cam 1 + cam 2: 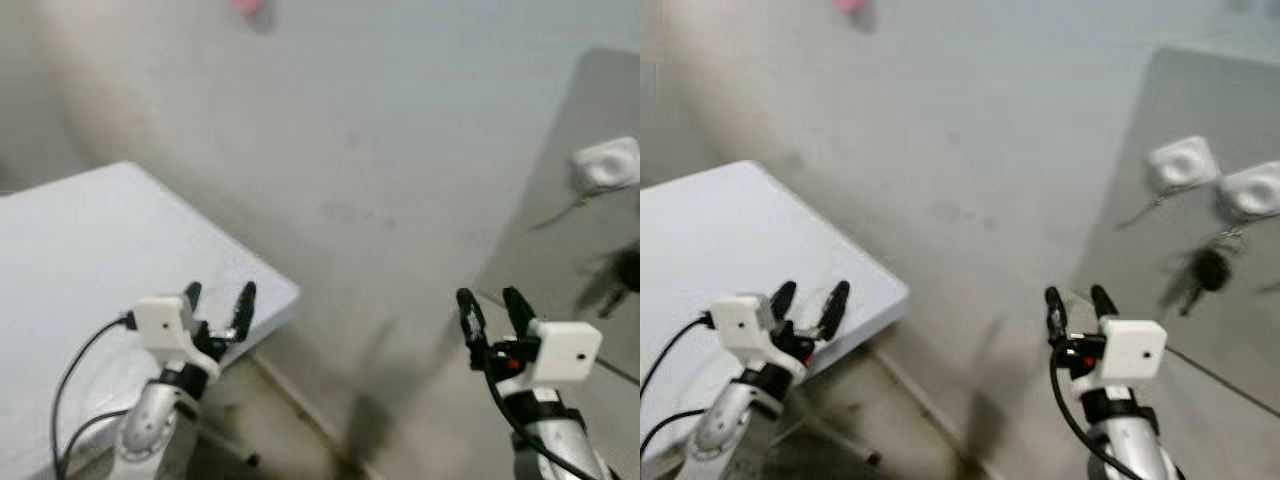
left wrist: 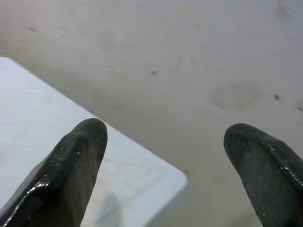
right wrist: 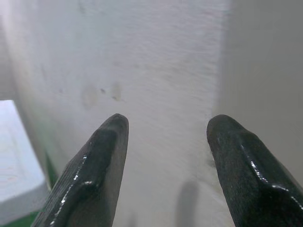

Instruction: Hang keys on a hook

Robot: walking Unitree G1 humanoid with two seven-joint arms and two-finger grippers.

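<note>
A dark bunch of keys point(image 1: 1206, 268) hangs against a grey panel point(image 1: 1140, 280) on the right, under the right-hand one of two white hooks point(image 1: 1252, 190). The other white hook point(image 1: 1182, 163) sits just to its left. My right gripper point(image 1: 1076, 295) is open and empty, raised in front of the panel's lower left edge, below and left of the keys. Over the corner of a white table point(image 1: 90, 240), my left gripper point(image 1: 220, 292) is also open and holds nothing. In the wrist views each pair of black fingers point(image 2: 75, 161) point(image 3: 99, 161) is spread before the wall.
A pale, stained wall point(image 1: 350, 180) runs across the back, with a pink object point(image 1: 248, 6) high up on it. The table corner point(image 1: 285, 292) nearly touches the wall. Dark floor point(image 1: 290, 430) lies between the table and the wall's base.
</note>
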